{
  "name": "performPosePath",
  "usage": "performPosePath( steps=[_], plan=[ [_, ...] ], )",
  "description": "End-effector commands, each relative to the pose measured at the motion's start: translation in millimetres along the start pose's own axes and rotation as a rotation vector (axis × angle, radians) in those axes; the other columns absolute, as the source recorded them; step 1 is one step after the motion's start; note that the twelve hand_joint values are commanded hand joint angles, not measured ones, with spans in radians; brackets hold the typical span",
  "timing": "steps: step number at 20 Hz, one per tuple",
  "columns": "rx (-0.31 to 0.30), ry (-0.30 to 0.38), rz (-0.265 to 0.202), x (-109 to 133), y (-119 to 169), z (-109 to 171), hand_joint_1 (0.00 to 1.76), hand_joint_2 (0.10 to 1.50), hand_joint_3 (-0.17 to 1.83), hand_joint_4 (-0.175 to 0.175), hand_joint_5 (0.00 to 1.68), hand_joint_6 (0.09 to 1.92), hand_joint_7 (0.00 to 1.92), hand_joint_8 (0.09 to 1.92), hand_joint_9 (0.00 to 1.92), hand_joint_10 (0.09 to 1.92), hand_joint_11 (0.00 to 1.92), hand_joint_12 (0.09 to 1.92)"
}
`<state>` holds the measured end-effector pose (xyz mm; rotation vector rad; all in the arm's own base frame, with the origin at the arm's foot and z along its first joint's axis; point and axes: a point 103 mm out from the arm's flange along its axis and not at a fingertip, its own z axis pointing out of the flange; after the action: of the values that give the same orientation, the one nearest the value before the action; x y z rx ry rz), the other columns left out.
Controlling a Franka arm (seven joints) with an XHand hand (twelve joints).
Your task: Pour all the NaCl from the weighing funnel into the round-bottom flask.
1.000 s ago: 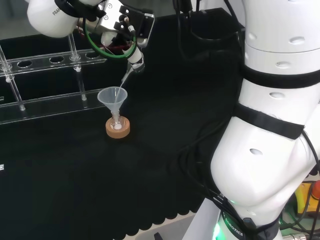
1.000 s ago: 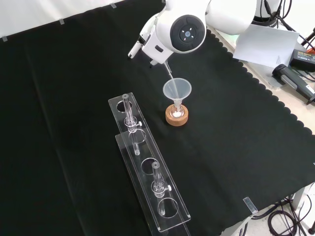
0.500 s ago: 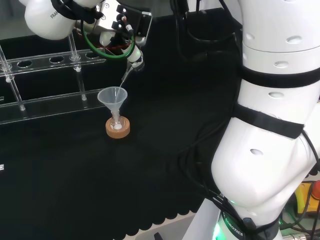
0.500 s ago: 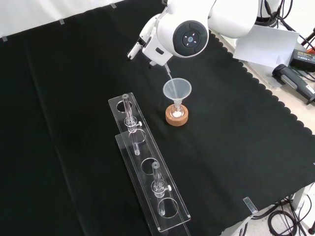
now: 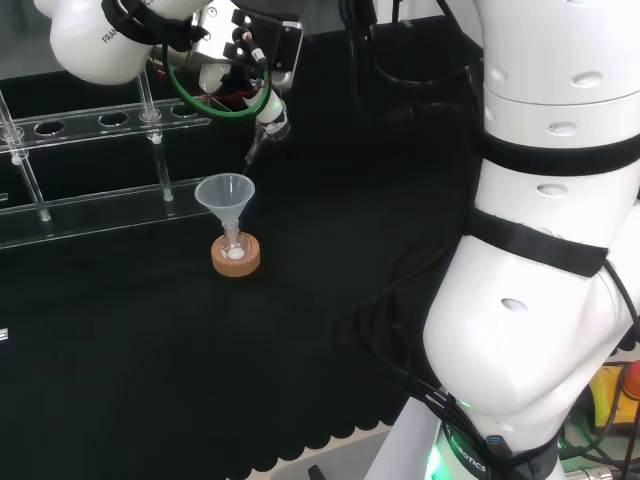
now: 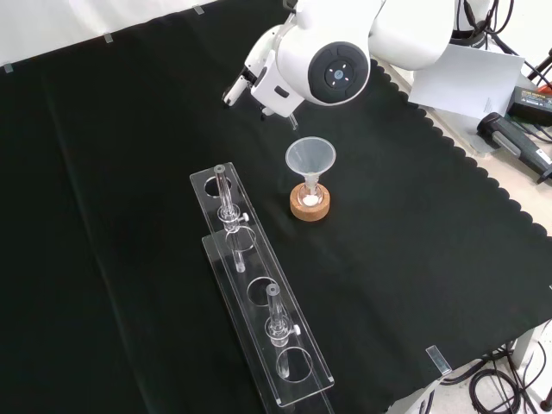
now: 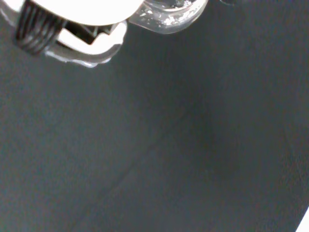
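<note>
- The hand (image 5: 245, 60) grips the weighing funnel (image 5: 262, 138), spout tilted down so salt would drop.
- Its tip hangs above the plastic funnel (image 5: 226, 195), which feeds the round-bottom flask (image 5: 235, 252) on a cork ring (image 5: 236, 262).

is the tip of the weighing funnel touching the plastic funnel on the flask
Apart. In the head view the weighing funnel tip hangs above the plastic funnel rim, black cloth showing between them.

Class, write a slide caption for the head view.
The hand holds the weighing funnel tilted above the plastic funnel seated in the flask.
</note>
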<state>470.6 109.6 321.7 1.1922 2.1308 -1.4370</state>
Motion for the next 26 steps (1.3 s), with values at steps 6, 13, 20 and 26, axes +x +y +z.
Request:
performPosePath(
  steps=[6,13,20,26],
  plan=[
    [0.001,-0.071,-0.022,1,-1,-5,1.12,0.56,0.84,0.175,1.28,0.75,1.70,0.28,1.47,0.35,0.25,1.48],
    [0.009,-0.141,-0.022,1,-2,-13,1.12,0.56,0.84,0.175,1.28,0.75,1.70,0.28,1.47,0.34,0.25,1.48],
    [0.007,-0.157,0.006,-7,-5,-10,1.12,0.56,0.85,0.175,1.28,0.75,1.71,0.28,1.47,0.34,0.25,1.48],
    [-0.009,-0.222,-0.001,-3,-5,-20,1.12,0.55,0.85,0.175,1.28,0.75,1.71,0.27,1.47,0.34,0.26,1.48]
  ],
)
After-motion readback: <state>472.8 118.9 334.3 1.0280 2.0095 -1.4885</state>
